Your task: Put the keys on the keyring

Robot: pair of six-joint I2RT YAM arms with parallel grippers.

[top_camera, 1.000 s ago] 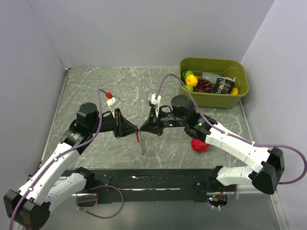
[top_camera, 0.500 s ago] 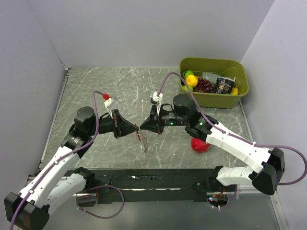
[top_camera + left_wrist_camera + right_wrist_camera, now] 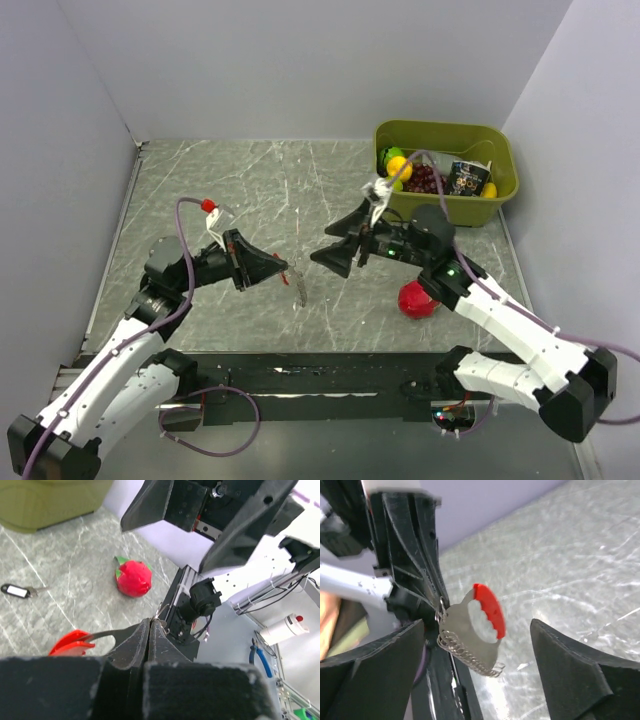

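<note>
The keyring (image 3: 298, 287), a silvery jagged strip joined to a curved red piece, hangs from my left gripper (image 3: 284, 268), which is shut on its top. In the left wrist view the jaws of that gripper (image 3: 151, 622) are pressed together on a thin wire loop, and the red piece (image 3: 72, 641) sticks out to the left. In the right wrist view the keyring hangs straight ahead of my right gripper (image 3: 476, 625). That right gripper (image 3: 335, 243) is open, empty and a short way right of the keyring. A key (image 3: 15, 590), its head a small dark oval with a pale centre, lies flat on the table.
A round red fruit (image 3: 417, 301) with green leaves lies on the table under my right arm and also shows in the left wrist view (image 3: 133, 577). An olive-green bin (image 3: 440, 125) holding fruit and packets stands at the back right. Grey walls close in the left, back and right sides.
My right gripper has opened and pulled back to the right, away from the keyring. The left gripper has closed fully, still holds it, and has shifted slightly.
</note>
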